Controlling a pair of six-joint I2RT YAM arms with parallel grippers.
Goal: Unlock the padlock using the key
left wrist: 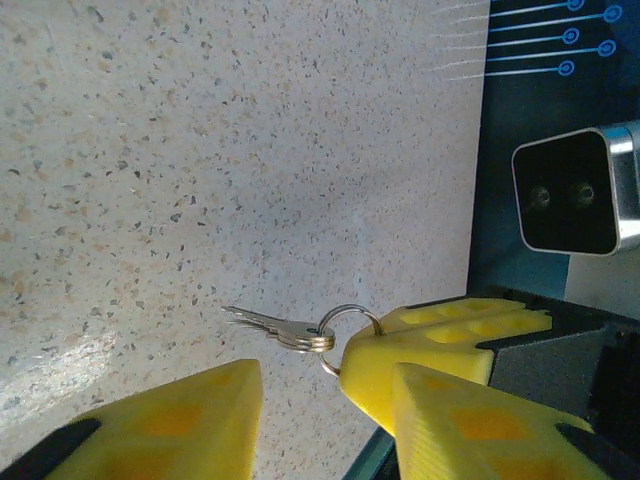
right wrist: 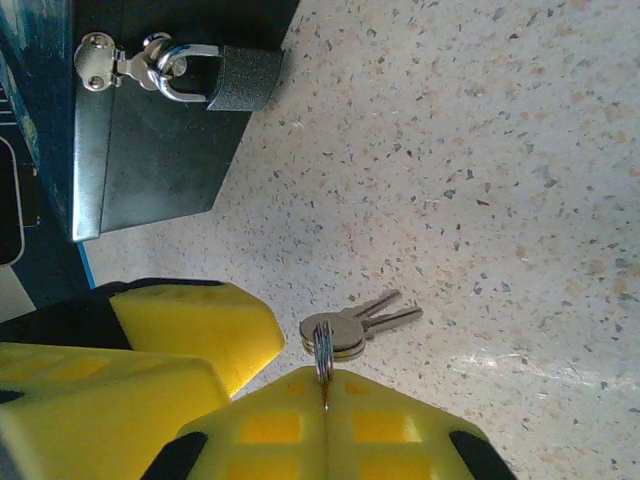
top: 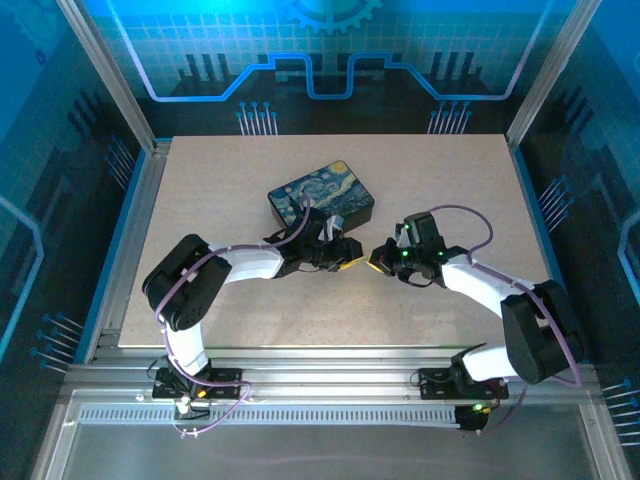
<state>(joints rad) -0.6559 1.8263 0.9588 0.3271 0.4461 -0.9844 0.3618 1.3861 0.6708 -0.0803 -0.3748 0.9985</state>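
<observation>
Top external: mounted high behind the arm bases, looking down on the whole table. Left wrist: close and low over the tabletop. Right wrist: close, facing the painted box. Both wrist views share the key.

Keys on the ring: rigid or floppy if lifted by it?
Likely floppy: the keys are only threaded on the ring, which the right end effector pinches, so they'd swing. Thin flat metal: probably light, may slide on the table.
</observation>
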